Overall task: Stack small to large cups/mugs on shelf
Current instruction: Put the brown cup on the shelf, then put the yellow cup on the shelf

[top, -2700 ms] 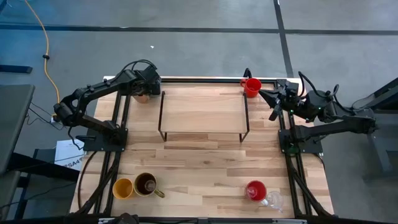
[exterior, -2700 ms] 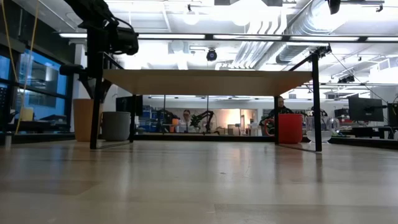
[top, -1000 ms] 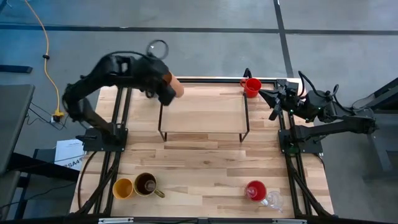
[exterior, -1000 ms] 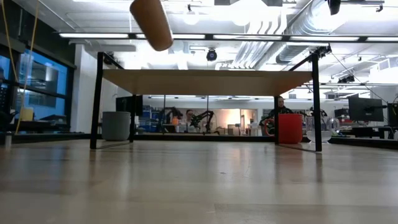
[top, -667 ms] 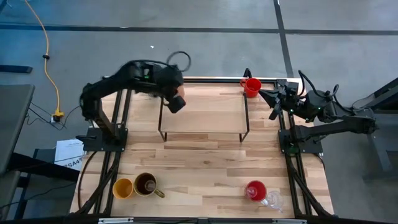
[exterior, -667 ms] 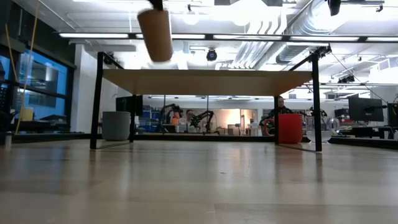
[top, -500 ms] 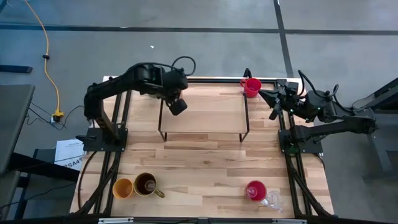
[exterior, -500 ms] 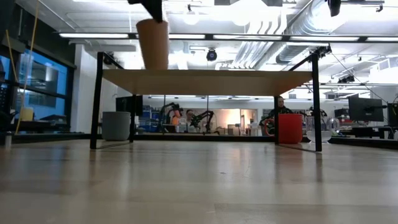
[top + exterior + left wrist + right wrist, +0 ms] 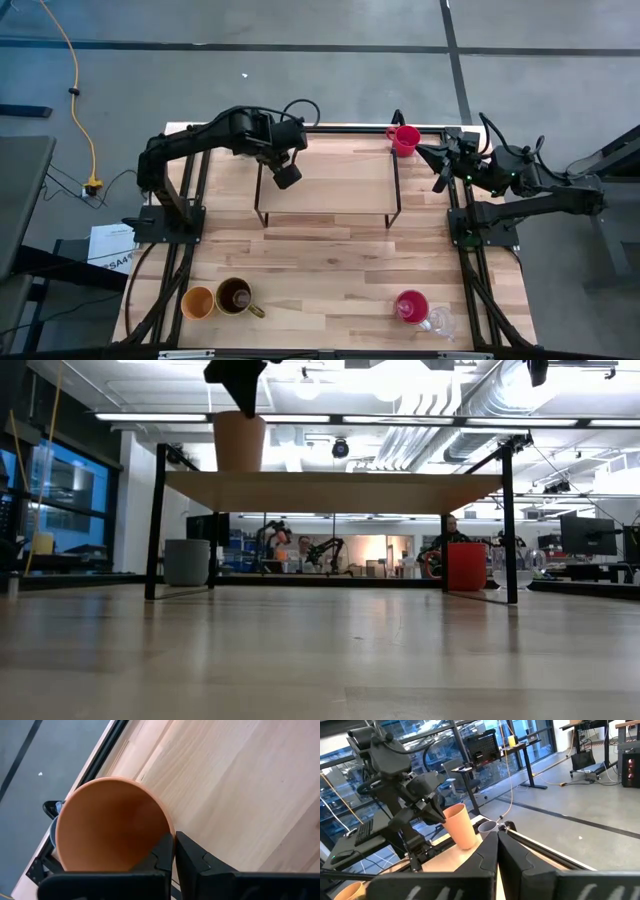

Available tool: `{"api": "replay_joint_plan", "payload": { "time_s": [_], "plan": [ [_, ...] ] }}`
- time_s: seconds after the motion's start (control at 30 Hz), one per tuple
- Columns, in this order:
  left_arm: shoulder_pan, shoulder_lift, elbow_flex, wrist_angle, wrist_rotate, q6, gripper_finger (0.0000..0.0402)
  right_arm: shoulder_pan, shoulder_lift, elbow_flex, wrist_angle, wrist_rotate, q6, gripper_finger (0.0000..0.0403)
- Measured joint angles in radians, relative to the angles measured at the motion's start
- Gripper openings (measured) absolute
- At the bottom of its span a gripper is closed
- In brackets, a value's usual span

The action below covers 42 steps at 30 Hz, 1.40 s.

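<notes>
Low and both wrist views show the left gripper (image 9: 240, 390) pinching the peach tumbler's (image 9: 239, 442) rim over the shelf (image 9: 330, 490).

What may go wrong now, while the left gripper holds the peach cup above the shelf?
1. The left gripper pinches only the rim of the peach tumbler, so it might tilt or slip when released.
2. The tumbler is held near the left end of the shelf, close to its edge; once released, a small nudge could push it off.
3. The grey mug stands below that end and could be hit.
</notes>
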Motion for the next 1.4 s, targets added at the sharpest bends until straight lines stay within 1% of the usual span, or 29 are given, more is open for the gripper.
{"api": "replay_joint_plan", "payload": {
  "time_s": [0.17, 0.27, 0.37, 0.5, 0.7, 0.9, 1.1, 1.2, 1.3, 1.37, 1.4],
  "plan": [
    [0.000, 0.000, 0.000, 0.001, -0.001, 0.016, 0.0000, 0.000, 0.000, 0.000, 0.000, 0.000, 0.000, 0.0000],
    [0.000, 0.000, 0.000, 0.000, 0.024, 0.034, 0.0001, 0.000, 0.000, 0.000, 0.000, 0.000, 0.000, 0.0000],
    [0.000, 0.000, 0.000, 0.001, 0.030, 0.030, 0.0011, 0.000, 0.000, 0.000, 0.000, 0.000, 0.000, 0.0000],
    [0.000, 0.000, 0.000, 0.001, 0.027, 0.030, 0.0041, 0.000, 0.000, 0.000, 0.000, 0.000, 0.000, 0.0000],
    [0.000, 0.000, 0.000, 0.001, -0.002, 0.029, 0.0095, 0.000, 0.000, 0.000, 0.000, -0.007, 0.000, 0.0000],
    [-0.001, -0.001, 0.008, 0.000, -0.005, 0.022, 0.0149, 0.000, 0.000, 0.000, 0.000, -0.008, 0.000, 0.0000],
    [-0.001, -0.001, 0.097, 0.001, 0.005, 0.022, 0.0198, 0.000, 0.000, 0.000, 0.000, -0.008, -0.001, 0.0000],
    [-0.001, -0.001, 0.178, 0.001, 0.041, 0.023, 0.0215, 0.000, 0.000, 0.000, 0.000, -0.008, -0.002, 0.0000],
    [-0.001, -0.001, 0.280, 0.001, 0.071, 0.031, 0.0222, 0.000, 0.000, 0.000, 0.000, -0.009, -0.002, 0.0000],
    [-0.006, -0.002, 0.351, 0.014, 0.071, 0.036, 0.0220, 0.000, 0.000, 0.000, 0.000, -0.009, -0.002, 0.0000],
    [-0.016, -0.013, 0.363, 0.044, 0.069, 0.046, 0.0217, 0.000, 0.000, 0.000, 0.000, -0.008, -0.002, 0.0000]
  ]
}}
